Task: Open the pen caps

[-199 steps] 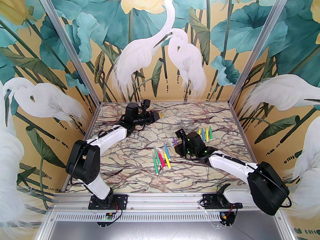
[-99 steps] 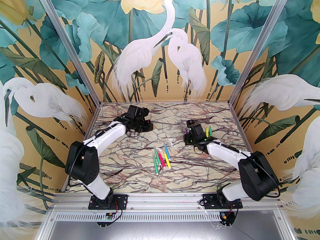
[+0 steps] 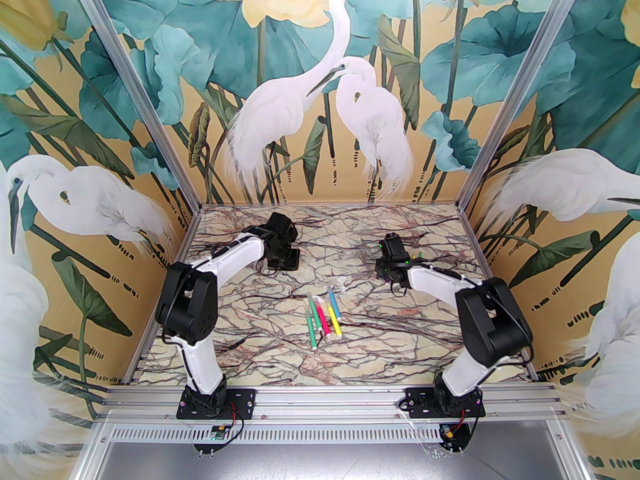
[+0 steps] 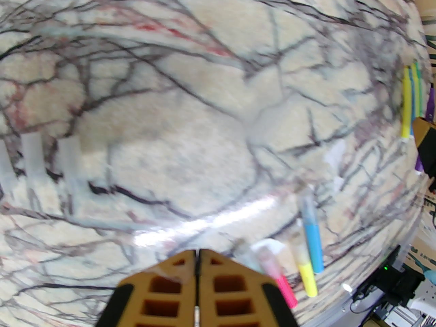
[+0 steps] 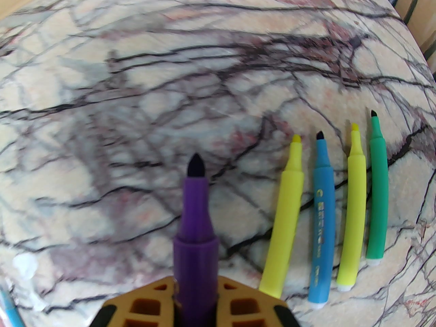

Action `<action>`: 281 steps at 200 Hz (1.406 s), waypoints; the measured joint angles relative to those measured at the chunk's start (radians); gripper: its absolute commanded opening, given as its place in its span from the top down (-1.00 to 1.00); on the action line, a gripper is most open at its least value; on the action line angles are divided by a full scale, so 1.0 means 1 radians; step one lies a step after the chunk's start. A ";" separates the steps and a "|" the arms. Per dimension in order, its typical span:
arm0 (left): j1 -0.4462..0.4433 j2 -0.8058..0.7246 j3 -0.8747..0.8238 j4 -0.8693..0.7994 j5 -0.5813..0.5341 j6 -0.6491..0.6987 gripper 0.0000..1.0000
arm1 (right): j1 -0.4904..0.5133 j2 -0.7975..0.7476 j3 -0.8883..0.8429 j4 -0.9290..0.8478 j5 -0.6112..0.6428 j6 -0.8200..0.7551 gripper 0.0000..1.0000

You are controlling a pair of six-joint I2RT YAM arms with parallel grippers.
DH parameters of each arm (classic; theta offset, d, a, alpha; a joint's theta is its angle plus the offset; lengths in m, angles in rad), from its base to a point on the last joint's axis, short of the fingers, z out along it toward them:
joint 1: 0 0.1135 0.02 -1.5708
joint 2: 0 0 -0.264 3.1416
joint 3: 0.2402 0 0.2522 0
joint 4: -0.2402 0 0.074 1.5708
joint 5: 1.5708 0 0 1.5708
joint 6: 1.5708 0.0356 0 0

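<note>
While your left arm reached over the far left of the table (image 3: 280,348), three loose pen caps (image 4: 34,158) lay side by side at the left of its wrist view, well apart from the left gripper (image 4: 197,252). Its fingers were pressed flat together; whether a clear cap was pinched between them you could not tell. To the right of those fingers, near them, lay the capped pens (image 3: 322,315), bunched at the table's middle between your two arms. Their long axes ran roughly near to far, with the clear ends farthest from the bases. Further right, your right gripper (image 5: 196,281) was clamped on the purple pen (image 5: 196,216), its bare tip pointing straight out from the fingers. Just right of it lay the uncapped pens (image 5: 322,223), a row of four in yellow, blue, yellow and green, nearly parallel to the held pen and tipped the same way. My judgement: your coming move turned on that match, since setting the purple pen down at the row's left called for a descent and little twist.
</note>
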 measured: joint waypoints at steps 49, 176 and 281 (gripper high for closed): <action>0.000 0.065 0.042 -0.039 -0.074 0.016 1.00 | -0.019 0.078 0.053 -0.026 0.023 0.026 1.00; 0.010 0.056 0.002 -0.032 -0.089 0.024 0.94 | -0.048 0.171 0.156 -0.114 0.024 0.040 0.73; 0.042 -0.037 -0.082 0.046 -0.036 0.008 0.59 | -0.055 0.194 0.180 -0.153 0.034 0.043 0.57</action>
